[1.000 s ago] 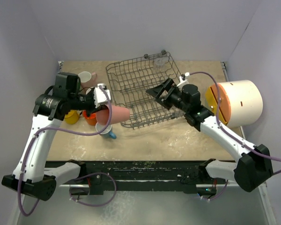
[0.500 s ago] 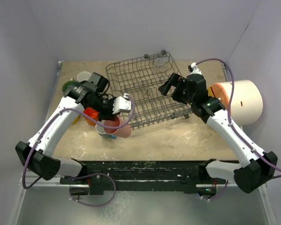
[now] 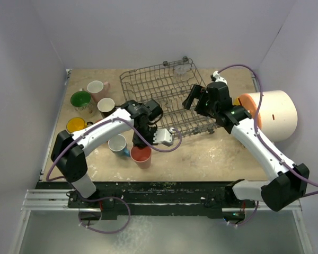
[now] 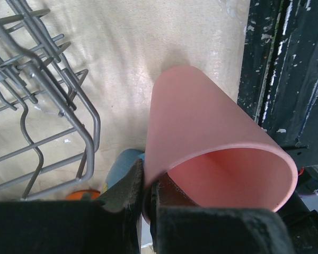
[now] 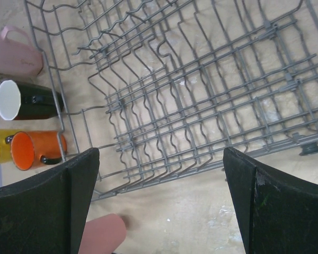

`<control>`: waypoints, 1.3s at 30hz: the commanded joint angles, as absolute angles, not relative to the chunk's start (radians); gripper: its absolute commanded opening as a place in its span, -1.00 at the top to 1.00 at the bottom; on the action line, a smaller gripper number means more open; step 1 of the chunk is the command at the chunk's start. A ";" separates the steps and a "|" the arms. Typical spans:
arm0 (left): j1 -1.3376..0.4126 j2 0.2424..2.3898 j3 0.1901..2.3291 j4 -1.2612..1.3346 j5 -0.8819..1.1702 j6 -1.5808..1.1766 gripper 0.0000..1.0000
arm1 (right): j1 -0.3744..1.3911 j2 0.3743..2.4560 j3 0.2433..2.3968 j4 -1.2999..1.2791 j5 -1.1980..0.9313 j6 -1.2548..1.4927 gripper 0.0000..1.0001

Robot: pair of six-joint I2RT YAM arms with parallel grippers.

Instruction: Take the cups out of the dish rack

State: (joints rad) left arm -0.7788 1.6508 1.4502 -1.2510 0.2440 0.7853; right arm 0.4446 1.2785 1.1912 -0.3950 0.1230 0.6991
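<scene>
While L pincer [image 4: 147,186] clamps pink tumbler [image 4: 212,127] rim | R pincer [image 5: 161,159] wide open, over dish rack [image 5: 201,79]

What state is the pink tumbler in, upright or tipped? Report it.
Upright: in the top view the pink tumbler shows its round open mouth facing up, and the left end effector pinches its rim.

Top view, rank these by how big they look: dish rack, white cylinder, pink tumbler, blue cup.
1. dish rack, by far the largest
2. white cylinder
3. pink tumbler and blue cup: seen from above they look about alike, so no ranking between them
</scene>
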 commanded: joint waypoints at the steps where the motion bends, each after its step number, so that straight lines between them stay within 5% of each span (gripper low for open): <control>1: -0.820 1.670 1.455 -1.224 0.178 0.731 1.00 | 0.418 1.253 1.245 -0.416 0.177 0.648 -1.00; 14: -0.858 1.750 1.447 -1.153 0.134 0.698 1.00 | 0.371 1.226 1.201 -0.412 0.168 0.621 -1.00; 24: -0.860 1.710 1.485 -1.148 0.132 0.684 -0.25 | 0.365 1.293 1.243 -0.385 0.222 0.597 -1.00; 28: -0.861 1.690 1.558 -1.211 0.164 0.655 -0.96 | 0.363 1.384 1.328 -0.368 0.269 0.565 -1.00; 39: -0.852 1.532 1.830 -1.323 0.179 0.635 -0.99 | 0.360 1.813 1.721 -0.275 0.342 0.433 -1.00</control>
